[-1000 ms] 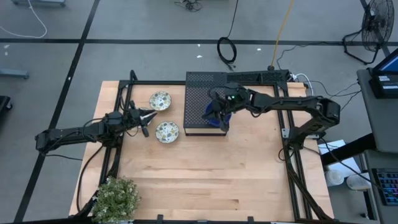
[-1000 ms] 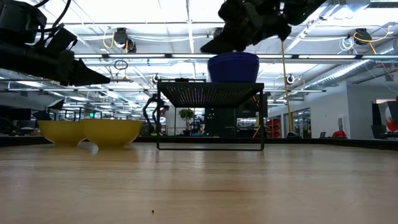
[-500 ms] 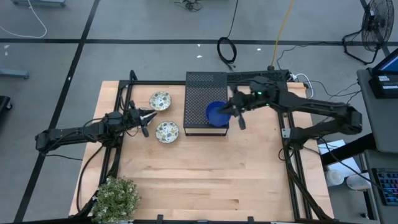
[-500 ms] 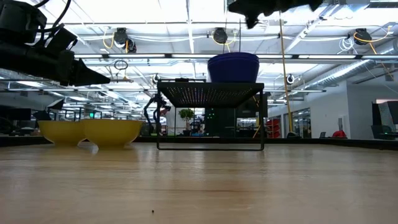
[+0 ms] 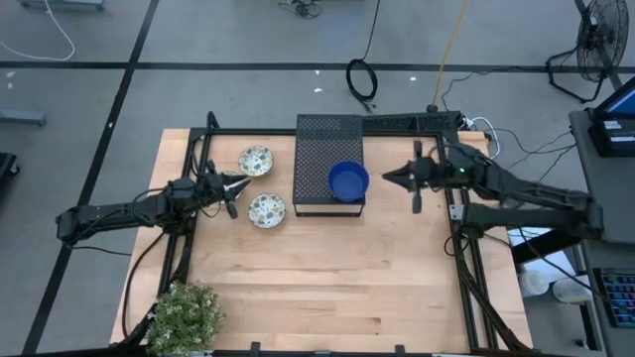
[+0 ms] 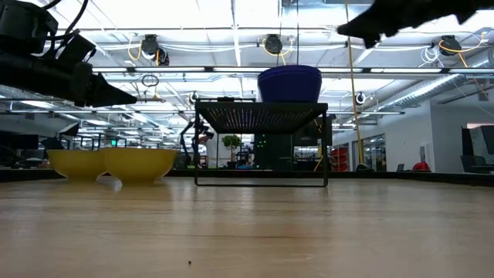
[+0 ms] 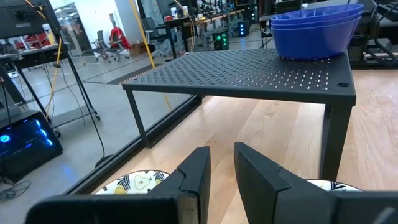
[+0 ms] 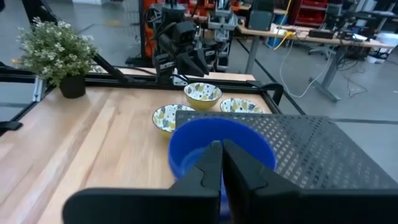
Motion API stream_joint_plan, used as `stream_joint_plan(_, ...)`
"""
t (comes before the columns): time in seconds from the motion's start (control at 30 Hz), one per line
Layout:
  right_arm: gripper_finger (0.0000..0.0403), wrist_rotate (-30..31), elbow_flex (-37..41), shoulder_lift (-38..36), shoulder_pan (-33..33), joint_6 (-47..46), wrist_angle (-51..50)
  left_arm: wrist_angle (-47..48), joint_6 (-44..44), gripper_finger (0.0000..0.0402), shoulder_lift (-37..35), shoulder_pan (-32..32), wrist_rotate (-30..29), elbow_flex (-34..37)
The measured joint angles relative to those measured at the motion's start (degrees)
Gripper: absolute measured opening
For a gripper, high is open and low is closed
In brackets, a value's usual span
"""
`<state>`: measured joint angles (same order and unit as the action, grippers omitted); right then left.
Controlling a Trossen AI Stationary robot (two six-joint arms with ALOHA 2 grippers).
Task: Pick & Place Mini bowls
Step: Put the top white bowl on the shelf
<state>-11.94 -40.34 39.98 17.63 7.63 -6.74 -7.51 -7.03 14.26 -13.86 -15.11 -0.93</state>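
High: right gripper (image 5: 389, 177) shut, empty, just off blue bowls (image 5: 348, 181) on black box (image 5: 329, 178); low: stack at box edge, bump risk; L wrist: left gripper (image 7: 221, 163) part open, empty, patterned bowls (image 7: 135, 182) under it, could clip rim descending

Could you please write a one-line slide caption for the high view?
Blue bowls stacked on the black perforated box; three patterned bowls remain beside the left gripper.

A robotics lab: workbenches (image 8: 348, 37), office chairs (image 7: 102, 46), cabling and ceiling ducts (image 6: 154, 48) beyond the table (image 5: 327, 278).
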Motion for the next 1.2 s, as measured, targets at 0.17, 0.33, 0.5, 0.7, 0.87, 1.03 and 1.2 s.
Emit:
stream_joint_plan(0.17, 0.0, 0.2, 7.5, -8.5, 0.0, -1.5, 0.0, 0.0, 0.0, 0.0077, 0.0, 0.0, 0.0, 0.0)
stream_joint_plan(0.33, 0.0, 5.2, 15.0, -17.1, 0.0, -3.9, 0.1, 0.0, 0.0, 0.0077, 0.0, 0.0, 0.0, 0.0)
stream_joint_plan(0.5, 0.0, 10.6, 21.3, -24.8, 0.0, -4.0, 1.2, 0.0, 0.0, 0.0077, 0.0, 0.0, 0.0, 0.0)
stream_joint_plan(0.7, 0.0, 10.6, 29.9, -32.0, 0.0, -4.0, 9.1, 0.0, 0.0, 0.0077, 0.0, 0.0, 0.0, 0.0)
stream_joint_plan(0.87, 0.0, 10.4, 34.5, -35.7, 0.0, -4.0, 11.2, 0.0, 0.0, 0.0077, 0.0, 0.0, 0.0, 0.0)
stream_joint_plan(1.03, 0.0, 10.1, 36.8, -39.1, 0.0, -4.8, 12.8, 0.0, 0.0, 0.0077, 0.0, 0.0, 0.0, 0.0)
stream_joint_plan(1.2, 0.0, 5.0, 37.6, -39.7, 0.0, -5.5, 12.5, 0.0, 0.0, 0.0077, 0.0, 0.0, 0.0, 0.0)
